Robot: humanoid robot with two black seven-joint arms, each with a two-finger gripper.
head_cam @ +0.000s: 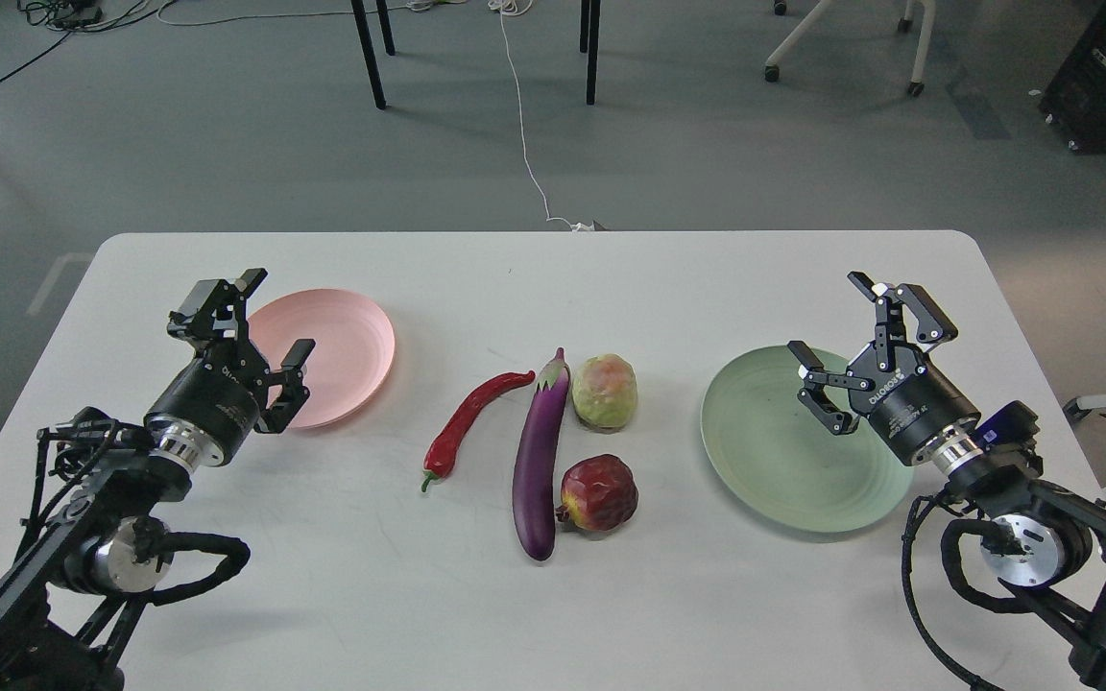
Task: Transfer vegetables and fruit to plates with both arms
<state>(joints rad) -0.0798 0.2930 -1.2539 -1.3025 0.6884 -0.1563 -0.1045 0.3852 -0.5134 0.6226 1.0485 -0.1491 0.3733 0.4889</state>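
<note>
In the middle of the white table lie a red chili pepper (469, 416), a purple eggplant (540, 456), a yellow-green fruit with a pink blush (605, 392) and a dark red pomegranate (598, 493). The eggplant touches the pomegranate. A pale pink plate (347, 353) sits at the left, empty. A pale green plate (783, 451) sits at the right, also empty. My left gripper (275, 317) hovers open over the pink plate's left edge. My right gripper (836, 321) stands open above the green plate's right part. Neither holds anything.
The table's (553, 614) far edge runs behind both plates. Beyond it are grey floor, black table legs (369, 53), a white cable (526, 144) and a chair base (846, 43). Bare table surface lies in front of the produce.
</note>
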